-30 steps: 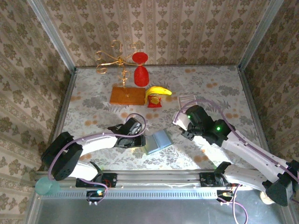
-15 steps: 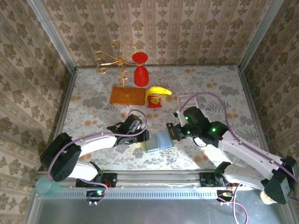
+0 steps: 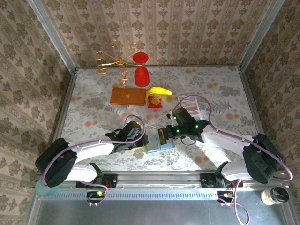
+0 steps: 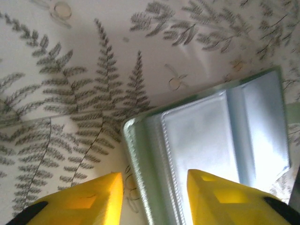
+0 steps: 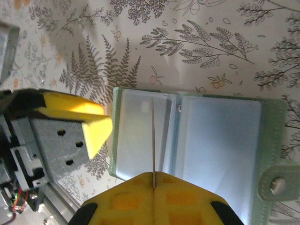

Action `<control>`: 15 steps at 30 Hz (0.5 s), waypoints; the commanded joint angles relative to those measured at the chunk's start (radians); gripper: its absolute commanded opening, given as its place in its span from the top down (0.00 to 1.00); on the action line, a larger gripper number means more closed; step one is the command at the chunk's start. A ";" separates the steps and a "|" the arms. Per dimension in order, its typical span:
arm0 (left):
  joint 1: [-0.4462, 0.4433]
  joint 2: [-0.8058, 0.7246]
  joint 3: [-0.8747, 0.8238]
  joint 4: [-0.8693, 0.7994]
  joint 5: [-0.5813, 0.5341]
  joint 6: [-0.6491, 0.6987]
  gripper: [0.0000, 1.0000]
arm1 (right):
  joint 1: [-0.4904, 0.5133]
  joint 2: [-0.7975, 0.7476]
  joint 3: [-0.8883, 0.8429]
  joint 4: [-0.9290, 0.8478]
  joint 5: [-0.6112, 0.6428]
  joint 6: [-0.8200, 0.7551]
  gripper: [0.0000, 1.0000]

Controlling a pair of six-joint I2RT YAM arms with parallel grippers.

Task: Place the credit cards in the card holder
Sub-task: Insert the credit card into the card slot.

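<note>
Seen from above, the card holder [image 3: 158, 142] lies open and flat on the fern-printed surface [image 3: 93, 108], low in the middle of the frame. It is pale grey-green with bluish-grey panels inside. My left gripper [image 3: 143, 140] sits at its left edge and my right gripper [image 3: 165, 135] at its upper right. Further up and right, a clear tray [image 3: 182, 99] holds a striped row of credit cards [image 3: 192, 106] standing on edge.

At my left wrist, the card holder [image 4: 211, 136] spreads across the right half, with a rounded green rim and glossy panels. My left gripper [image 4: 154, 187] has its yellow fingers [image 4: 98, 197] a moderate gap apart at the bottom edge. The holder's left rim runs between them, so one finger is over bare surface and the other over the near panel.

At my right wrist, the card holder [image 5: 220, 136] runs from centre to right, its snap tab [image 5: 276, 183] at the lower right. My right gripper [image 5: 153, 180], bottom centre, is closed on one credit card [image 5: 153, 136]. The card shows edge-on as a thin line over the holder's left panel.
</note>
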State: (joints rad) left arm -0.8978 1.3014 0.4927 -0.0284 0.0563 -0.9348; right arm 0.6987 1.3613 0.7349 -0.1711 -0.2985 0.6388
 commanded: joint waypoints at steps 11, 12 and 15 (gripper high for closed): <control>-0.051 0.086 0.007 0.006 -0.034 0.005 0.65 | -0.013 0.101 -0.080 0.177 -0.057 0.098 1.00; -0.051 0.096 0.006 0.011 -0.031 0.005 0.65 | -0.014 0.103 -0.086 0.188 -0.064 0.105 1.00; -0.053 0.114 0.007 0.012 -0.027 0.009 0.66 | -0.014 0.108 -0.095 0.217 -0.074 0.123 1.00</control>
State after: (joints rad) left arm -0.9432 1.3674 0.4992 -0.0017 0.0441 -0.9421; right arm 0.6888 1.4555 0.6556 -0.0063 -0.3466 0.7307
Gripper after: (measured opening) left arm 0.347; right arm 0.044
